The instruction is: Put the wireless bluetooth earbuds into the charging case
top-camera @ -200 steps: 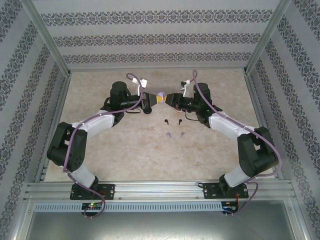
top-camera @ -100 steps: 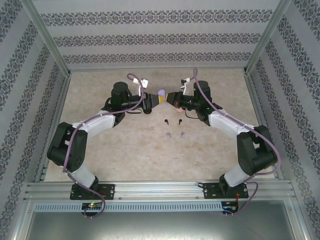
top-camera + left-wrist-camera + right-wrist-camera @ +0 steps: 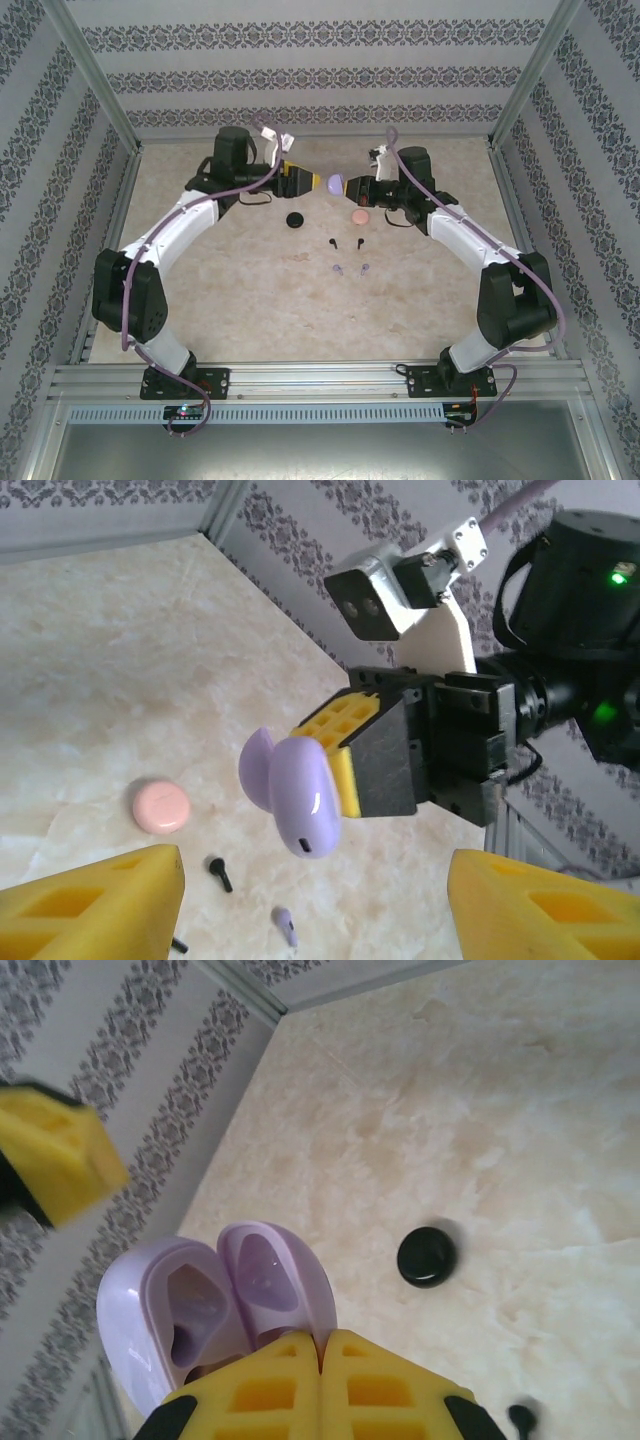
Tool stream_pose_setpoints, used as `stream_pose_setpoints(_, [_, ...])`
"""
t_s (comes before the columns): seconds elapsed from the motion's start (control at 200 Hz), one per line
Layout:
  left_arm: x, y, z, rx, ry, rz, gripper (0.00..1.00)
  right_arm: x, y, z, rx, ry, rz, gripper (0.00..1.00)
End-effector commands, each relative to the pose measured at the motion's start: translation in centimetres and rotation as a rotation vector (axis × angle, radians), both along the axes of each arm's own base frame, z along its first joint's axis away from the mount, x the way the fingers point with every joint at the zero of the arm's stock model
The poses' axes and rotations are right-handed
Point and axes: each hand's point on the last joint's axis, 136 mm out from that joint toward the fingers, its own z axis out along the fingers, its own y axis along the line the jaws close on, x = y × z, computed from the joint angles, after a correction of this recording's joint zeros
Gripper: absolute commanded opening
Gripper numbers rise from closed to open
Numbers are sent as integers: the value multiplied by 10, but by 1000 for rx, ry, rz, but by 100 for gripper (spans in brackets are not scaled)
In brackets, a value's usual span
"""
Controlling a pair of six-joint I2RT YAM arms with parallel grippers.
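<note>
My right gripper is shut on the open lilac charging case, held in the air above the far half of the table. In the right wrist view the yellow pads pinch one half of that case, and both empty wells show. My left gripper stands open just left of the case, apart from it, its fingers wide. Two black earbuds and two lilac earbuds lie on the table below.
A pink round case and a black round case lie closed on the marble table under the grippers. Patterned walls and metal posts enclose the table at the back and both sides.
My left gripper opened, let go of the lilac case and rose a little. My right gripper shut on the case and lifted it toward the far wall.
</note>
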Motion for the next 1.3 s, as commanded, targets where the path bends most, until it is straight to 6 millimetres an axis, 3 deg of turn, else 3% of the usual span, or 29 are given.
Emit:
stream_pose_setpoints(0.0, [-24,-2,-30,90,113,-169,70,-3,0,-9,-132,-103,102,0])
stream_pose_setpoints(0.145, [-30,-6,-36,117,185,-277,68,-9,6,-17,-156,-125,184,0])
stream_pose_setpoints(0.644, [-28,-16,-60,134,259,-360,64,-24,34,-26,-171,-110,277,0])
stream_pose_setpoints(1.294, [-35,-22,-78,136,300,-402,52,-23,48,-18,-159,-122,292,0])
